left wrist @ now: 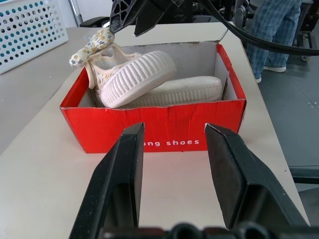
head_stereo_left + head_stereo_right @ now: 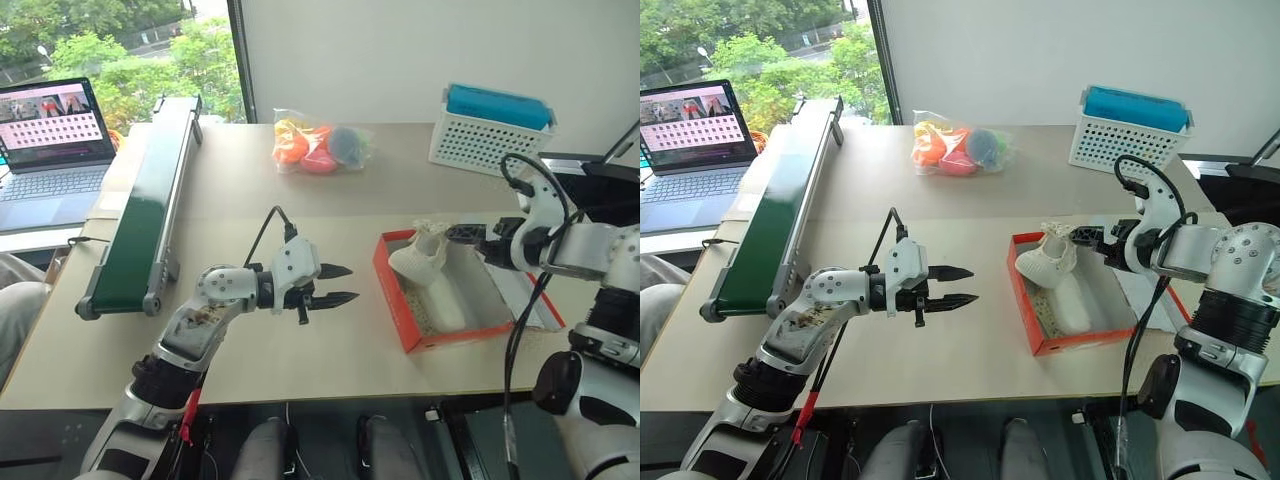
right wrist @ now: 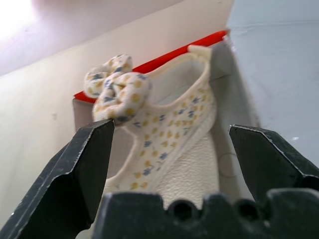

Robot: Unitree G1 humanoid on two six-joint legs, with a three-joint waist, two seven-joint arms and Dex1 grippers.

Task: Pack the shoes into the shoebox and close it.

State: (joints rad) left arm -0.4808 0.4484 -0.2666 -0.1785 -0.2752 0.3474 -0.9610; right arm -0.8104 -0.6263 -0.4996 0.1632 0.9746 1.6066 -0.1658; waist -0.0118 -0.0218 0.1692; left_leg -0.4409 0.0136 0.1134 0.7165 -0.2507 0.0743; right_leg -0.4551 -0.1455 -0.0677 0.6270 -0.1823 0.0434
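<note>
- On your far left an open grey laptop (image 2: pixel 50 140) sits beside a long green conveyor belt (image 2: pixel 145 210); neither matters here.
- Your left hand (image 2: pixel 335 285) hovers over the bare tan table (image 2: pixel 240 180), level, pointing right at the box's long red wall, its black fingers partly spread and holding nothing.
- The orange-red cardboard shoebox (image 1: pixel 154 127) sits right of centre, open. Both cream knit shoes (image 1: pixel 149 82) are inside: one flat on its side, the other propped on it, heel and bow poking above the rim.
- Packing looks nearly done; I'd judge the tilted shoe needs settling, and closing is all still to do.
- Your right hand (image 2: pixel 465 234) hangs just past the bow, angled down into the box, fingers (image 3: pixel 84 164) wide apart, gripping nothing.
- A white perforated basket (image 2: pixel 485 140) stands behind.
</note>
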